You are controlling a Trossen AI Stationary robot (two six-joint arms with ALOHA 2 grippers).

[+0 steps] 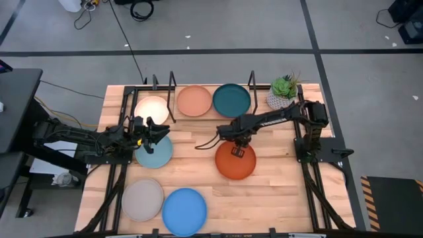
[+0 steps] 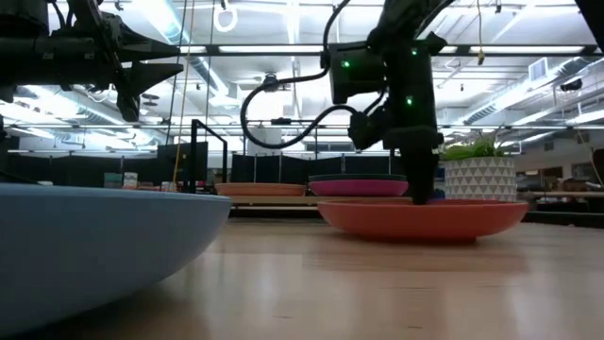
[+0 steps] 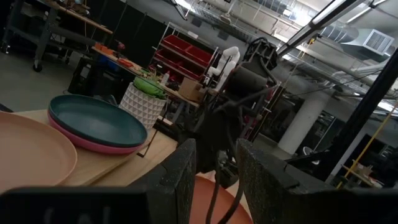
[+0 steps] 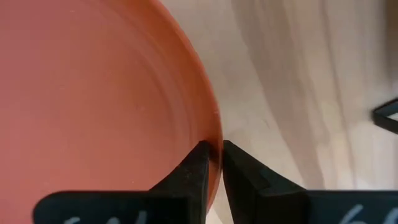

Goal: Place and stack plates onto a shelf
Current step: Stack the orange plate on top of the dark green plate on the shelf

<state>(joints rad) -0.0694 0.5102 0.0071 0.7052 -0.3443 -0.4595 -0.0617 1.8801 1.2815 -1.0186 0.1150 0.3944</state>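
Note:
My right gripper (image 1: 238, 149) points down at the far rim of the orange plate (image 1: 234, 162), which lies flat mid-table, and is shut on that rim. My left gripper (image 1: 153, 129) hovers open above the table's left side, between the cream plate (image 1: 152, 108) and the pale blue plate (image 1: 156, 152), touching nothing. Along the far edge, the shelf's black rods (image 1: 173, 84) frame the peach plate (image 1: 194, 100) and the teal plate (image 1: 231, 99). The teal plate rests on the magenta plate (image 3: 93, 144). My right gripper pinches the orange plate's rim (image 4: 215, 144) on the plate's far side, one finger (image 4: 198, 163) inside the plate and the other outside. The fingers come from above, pointing down. The plate lies level with its underside on the table (image 2: 425, 219).
The grey-beige plate (image 1: 142, 200) and the bright blue plate (image 1: 184, 210) sit by the near edge. A potted plant (image 1: 284, 92) stands at the far right, beside the teal plate. Bare wood (image 1: 284, 192) lies to the right of the orange plate.

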